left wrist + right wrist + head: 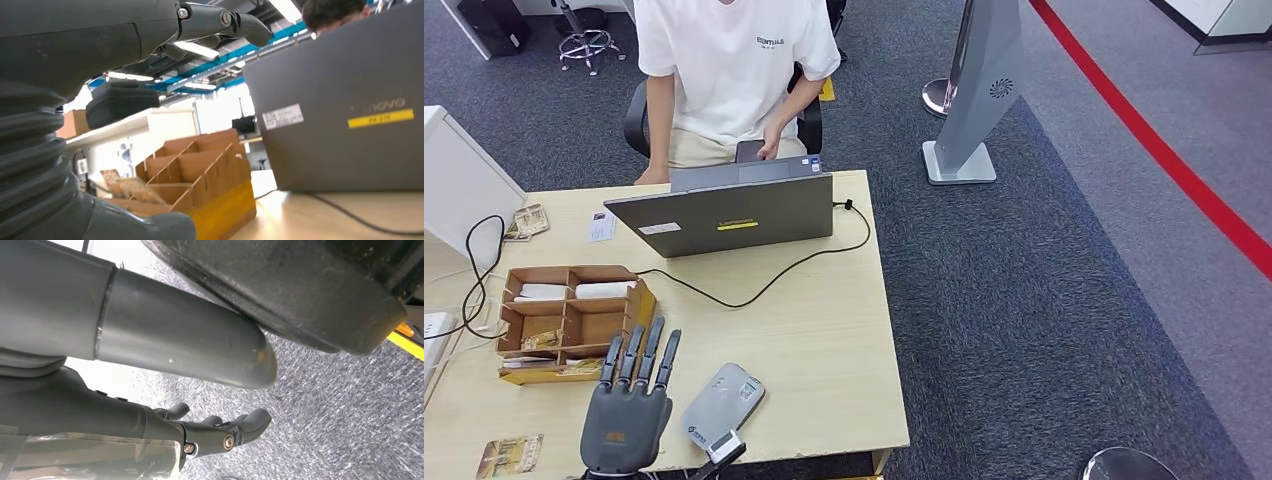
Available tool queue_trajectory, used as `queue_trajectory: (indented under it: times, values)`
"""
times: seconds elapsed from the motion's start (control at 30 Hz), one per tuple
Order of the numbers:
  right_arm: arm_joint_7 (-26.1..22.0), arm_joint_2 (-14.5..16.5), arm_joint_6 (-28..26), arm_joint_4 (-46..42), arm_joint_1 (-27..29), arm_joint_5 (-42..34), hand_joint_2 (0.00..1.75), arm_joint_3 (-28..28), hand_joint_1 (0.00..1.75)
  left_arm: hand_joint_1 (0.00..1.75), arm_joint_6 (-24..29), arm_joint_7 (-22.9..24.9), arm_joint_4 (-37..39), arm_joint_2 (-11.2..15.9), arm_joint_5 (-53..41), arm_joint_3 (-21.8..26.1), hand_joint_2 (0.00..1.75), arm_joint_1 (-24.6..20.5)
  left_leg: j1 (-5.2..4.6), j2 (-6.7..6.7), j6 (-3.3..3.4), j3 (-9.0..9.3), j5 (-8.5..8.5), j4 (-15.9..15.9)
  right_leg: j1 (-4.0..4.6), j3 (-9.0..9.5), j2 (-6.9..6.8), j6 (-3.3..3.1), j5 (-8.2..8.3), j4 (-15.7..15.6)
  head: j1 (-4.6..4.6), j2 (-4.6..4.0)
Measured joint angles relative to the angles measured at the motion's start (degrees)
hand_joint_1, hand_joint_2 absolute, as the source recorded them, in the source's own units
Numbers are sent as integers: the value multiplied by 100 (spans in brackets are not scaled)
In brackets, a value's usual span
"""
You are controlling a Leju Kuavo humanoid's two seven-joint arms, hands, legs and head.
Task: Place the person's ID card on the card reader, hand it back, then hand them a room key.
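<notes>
Reader (722, 403): just right of left hand (629, 405), which is flat, fingers straight, empty. Laptop (734, 213): "Lenovo", yellow label. Right hand (220, 432): fingers loosely curled, empty.

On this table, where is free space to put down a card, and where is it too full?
Free: the wide bare wood right of the card reader, between the laptop cable and the table front edge; also a strip between the wooden organizer and the laptop. Crowded: the left side, with the organizer, cables and the left hand.
</notes>
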Motion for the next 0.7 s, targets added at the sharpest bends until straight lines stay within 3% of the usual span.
queue_trajectory:
  times: [0.7]
  values:
    - [66, 2, -60, 0, 4, -46, 0, 0, 0, 0, -168, 268, 0, -262, 14, 1033, 175, 446, 0, -1, 0, 1, 0, 0, 0, 2, -2, 0, 0, 1, -1, -1]
